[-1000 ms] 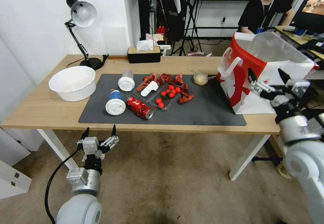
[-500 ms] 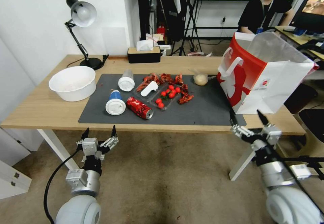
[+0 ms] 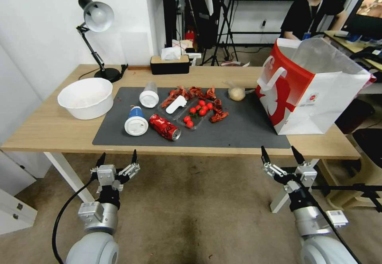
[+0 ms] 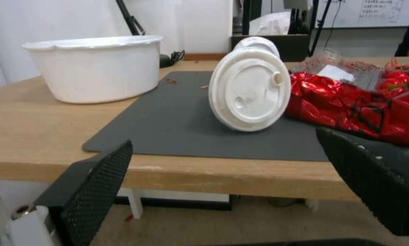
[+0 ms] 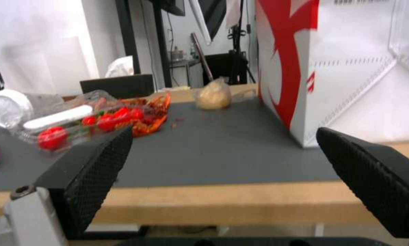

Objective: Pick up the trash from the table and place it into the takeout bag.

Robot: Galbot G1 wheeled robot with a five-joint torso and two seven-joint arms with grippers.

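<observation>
Both end effectors, left [image 3: 116, 158] and right [image 3: 280, 155], hang wide open and empty in front of the wooden surface [image 3: 47, 131]. Crumpled red can [image 3: 164, 127] lies by the blue cup [image 3: 135, 121] on the matte grey mat [image 3: 238, 131].

The head view looks forward and down from in front of the tabletop [image 3: 47, 131], taking in its whole length, the mat [image 3: 238, 131] and the bag [image 3: 318, 97] at its right end. The left wrist view sits low, just in front of the tabletop's front edge, facing across the mat, close to the blue cup [image 4: 250, 92] and the can [image 4: 350, 109]. The right wrist view sits equally low near the bag [image 5: 341, 68], facing across the mat toward the bundle [image 5: 212, 95]. Both wrist views share the mat [image 5: 213, 153] and the tomato tray [image 5: 67, 124] with the head view.
</observation>
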